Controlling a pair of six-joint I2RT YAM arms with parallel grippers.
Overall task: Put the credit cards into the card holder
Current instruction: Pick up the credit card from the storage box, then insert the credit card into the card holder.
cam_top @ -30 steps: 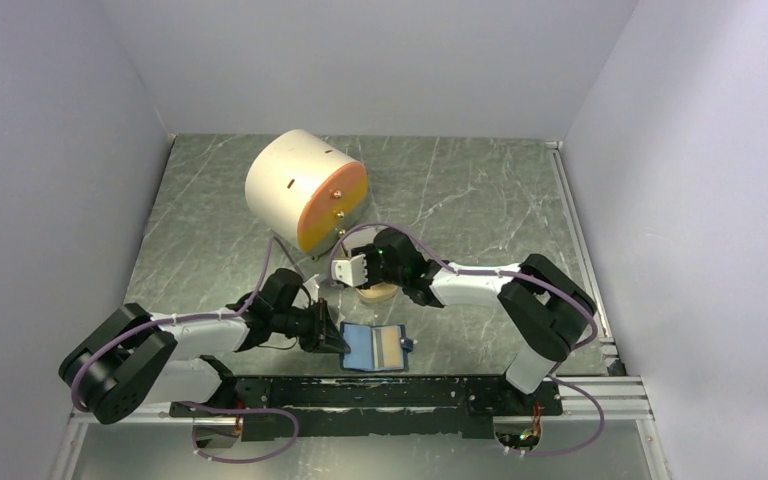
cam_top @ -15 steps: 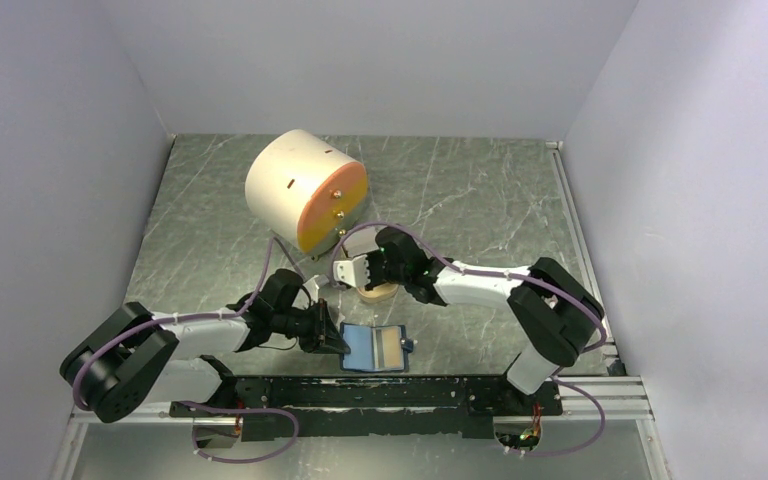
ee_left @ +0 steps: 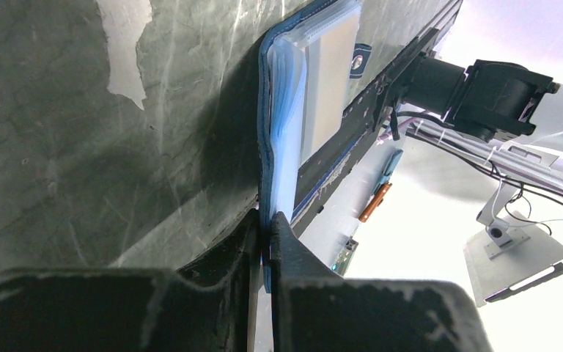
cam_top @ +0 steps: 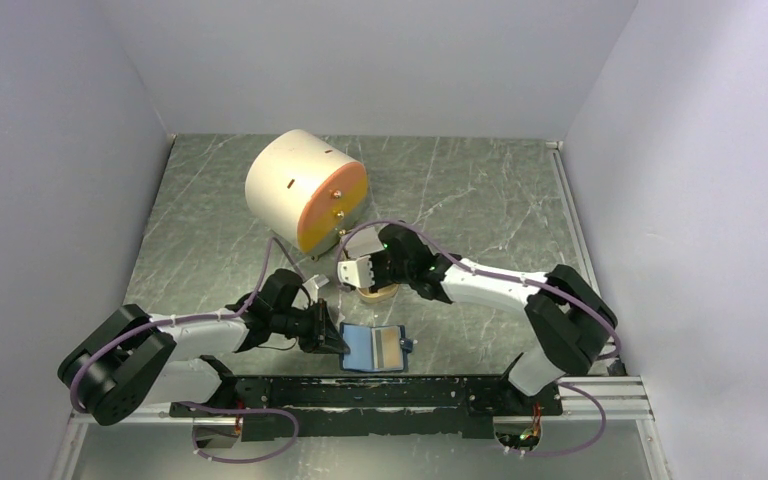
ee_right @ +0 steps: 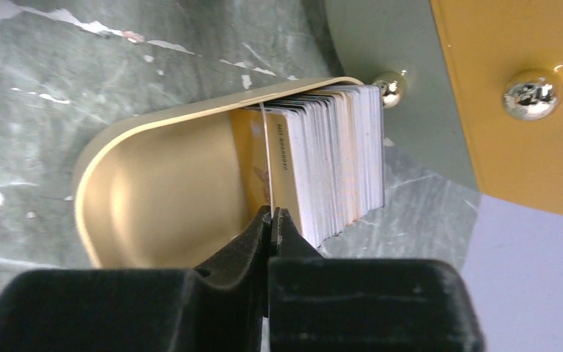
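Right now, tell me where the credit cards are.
Right wrist view: credit cards stand on edge at the tan oval dish's right end, beside the cream cylinder.

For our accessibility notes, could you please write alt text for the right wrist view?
The right claw, shut, pinches the front card of a stack of credit cards standing on edge in a tan oval dish on the green marbled table. An orange face with metal studs fills the upper right corner.
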